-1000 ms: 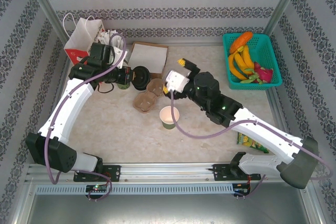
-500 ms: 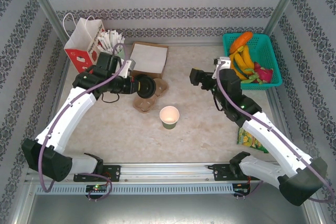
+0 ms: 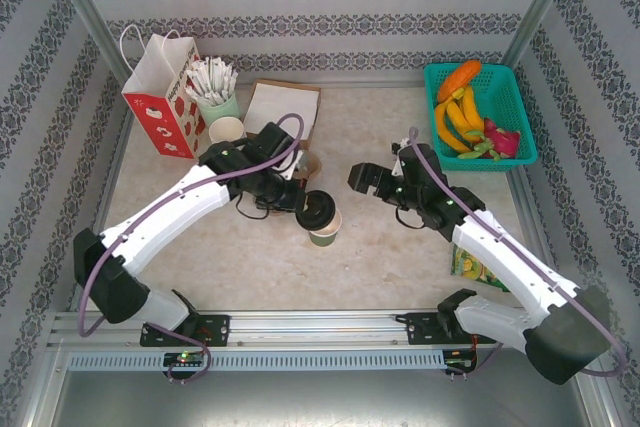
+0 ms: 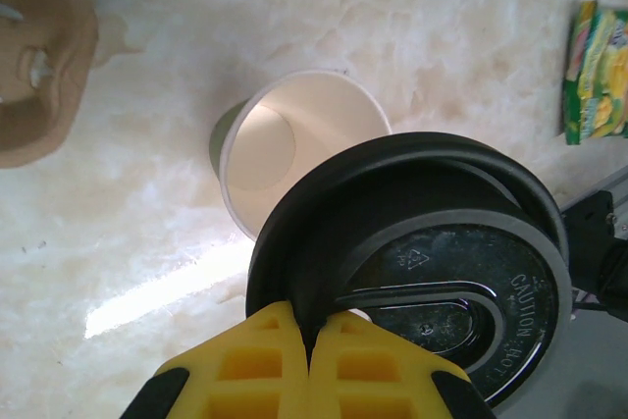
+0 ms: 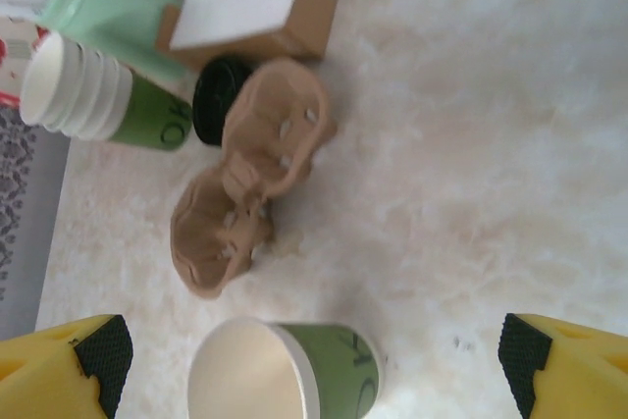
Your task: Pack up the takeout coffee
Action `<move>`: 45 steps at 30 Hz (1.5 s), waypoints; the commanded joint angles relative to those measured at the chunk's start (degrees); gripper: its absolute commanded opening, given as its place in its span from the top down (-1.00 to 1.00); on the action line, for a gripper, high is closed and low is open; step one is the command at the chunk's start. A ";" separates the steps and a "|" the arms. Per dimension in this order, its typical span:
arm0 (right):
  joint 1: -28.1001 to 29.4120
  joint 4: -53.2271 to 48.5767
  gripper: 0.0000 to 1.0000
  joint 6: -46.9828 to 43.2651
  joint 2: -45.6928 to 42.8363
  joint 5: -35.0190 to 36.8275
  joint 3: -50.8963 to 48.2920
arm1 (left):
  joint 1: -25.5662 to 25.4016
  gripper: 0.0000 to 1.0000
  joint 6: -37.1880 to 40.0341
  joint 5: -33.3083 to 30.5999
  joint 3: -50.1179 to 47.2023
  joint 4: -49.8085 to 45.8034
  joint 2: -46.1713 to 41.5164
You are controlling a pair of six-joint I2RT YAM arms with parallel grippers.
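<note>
1. Has brought left gripper (image 4: pixel 312 326) rightward, arm stretched, to the pale-green cup (image 4: pixel 294 134).
2. Pinches black lid (image 4: pixel 432 242) by its rim, partly over the cup's open mouth.
3. Holds right gripper (image 3: pixel 362 179) spread wide, empty, right of cup.

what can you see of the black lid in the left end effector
A round black lid of glossy plastic, with a raised rim, an oval sip recess, an embossed recycling triangle and the words CAUTION HOT. The yellow left end effector pinches it at the edge. It hangs over the open green paper cup, covering part of the mouth, and is not seated on it.
</note>
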 commanded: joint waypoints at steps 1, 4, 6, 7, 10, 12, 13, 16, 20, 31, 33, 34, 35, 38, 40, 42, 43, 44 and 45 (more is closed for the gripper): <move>0.52 1.66 -0.95 3.40 0.97 -7.02 -1.78 | -0.73 1.00 -3.47 -2.44 2.91 -2.57 3.28; 1.60 3.74 -0.95 4.16 0.92 -8.03 -3.40 | -1.21 1.00 -5.27 -6.59 3.43 -4.02 4.72; 1.70 4.80 -0.95 5.26 1.39 -8.86 -4.29 | -1.25 1.00 -6.01 -5.84 2.52 -2.91 5.08; 1.78 5.00 -0.95 5.50 1.65 -9.20 -4.54 | -1.25 1.00 -6.14 -5.26 2.23 -2.60 5.43; 2.39 5.20 -0.95 5.39 2.84 -10.57 -4.70 | -1.43 1.00 -6.51 -4.78 2.06 -2.66 6.73; 2.92 5.54 -0.96 5.26 3.51 -11.13 -4.61 | -1.56 1.00 -6.47 -4.49 1.74 -2.17 7.07; 3.14 5.79 -0.95 5.25 3.90 -11.47 -4.61 | -1.60 1.00 -6.44 -4.17 1.52 -1.69 7.31; 3.31 6.51 -0.95 5.51 5.12 -13.32 -4.55 | -1.69 1.00 -6.52 -4.10 1.15 -1.06 7.97; 3.81 6.96 -0.95 5.54 6.02 -14.38 -4.56 | -1.83 1.00 -6.41 -4.23 0.77 -0.14 8.88; 4.03 10.29 -0.90 6.34 8.04 -17.81 -7.06 | -2.40 1.00 -6.50 -5.69 -0.72 3.12 10.24; 3.92 10.95 -0.90 6.47 8.23 -18.19 -7.38 | -2.40 1.00 -6.50 -5.39 -0.83 3.32 10.39; 4.04 11.40 -0.90 6.39 8.40 -18.37 -7.49 | -2.40 1.00 -6.43 -5.42 -0.96 3.45 10.56; 4.06 11.83 -0.89 6.50 8.58 -18.49 -7.65 | -2.40 1.00 -6.31 -5.28 -1.13 3.58 10.70; 4.59 13.96 -0.89 7.06 9.08 -19.45 -8.26 | -2.40 1.00 -6.33 -4.52 -1.45 4.28 11.32; 4.91 14.54 -0.88 7.10 9.59 -20.07 -8.15 | -2.48 1.00 -6.08 -4.52 -1.28 4.33 11.62; 5.25 15.34 -0.88 7.16 9.98 -20.59 -8.15 | -2.49 1.00 -5.95 -4.65 -0.92 4.22 11.78; 5.38 15.89 -0.88 7.18 10.20 -20.95 -8.13 | -2.57 1.00 -5.84 -4.66 -0.79 4.19 11.86; 5.54 16.34 -0.87 7.23 10.40 -21.40 -8.13 | -2.66 1.00 -5.73 -4.80 -0.52 4.10 11.97; 5.61 16.54 -0.87 7.26 10.58 -21.61 -8.02 | -2.79 1.00 -5.69 -4.98 -0.32 3.84 12.06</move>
